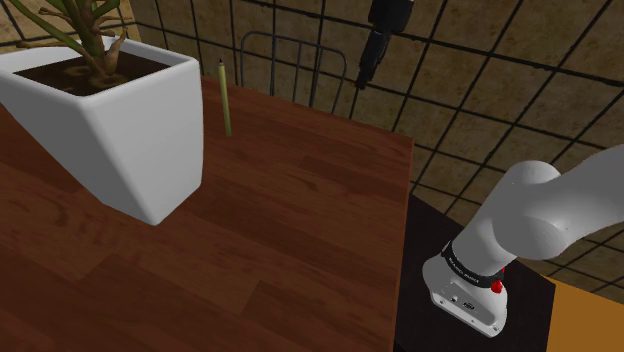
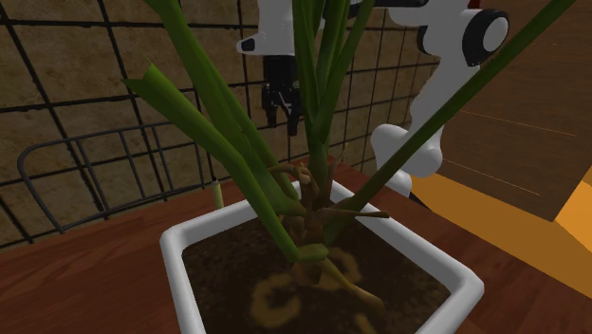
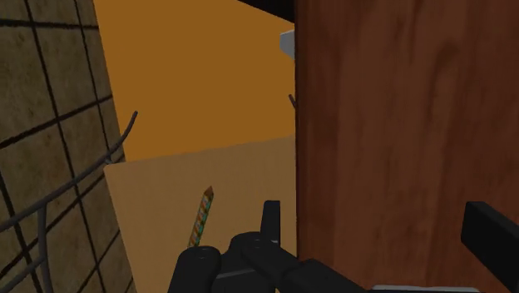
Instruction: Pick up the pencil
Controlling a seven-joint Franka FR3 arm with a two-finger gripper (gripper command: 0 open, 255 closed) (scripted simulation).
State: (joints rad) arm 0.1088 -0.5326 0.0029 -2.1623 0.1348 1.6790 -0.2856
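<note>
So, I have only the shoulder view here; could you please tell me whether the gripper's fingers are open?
Observer: Yes, the gripper is open: in the wrist view its two black fingers stand apart, clasping nothing.
Operator: Thank you. What is beneath them?
Observer: The edge of the wooden table, with orange floor beside it.
Operator: And where is the pencil as seen from the other side?
Observer: In the second exterior view the tip of the pencil shows just past the rim of the white planter, and the gripper hangs higher, partly behind the plant's green leaves.
</note>
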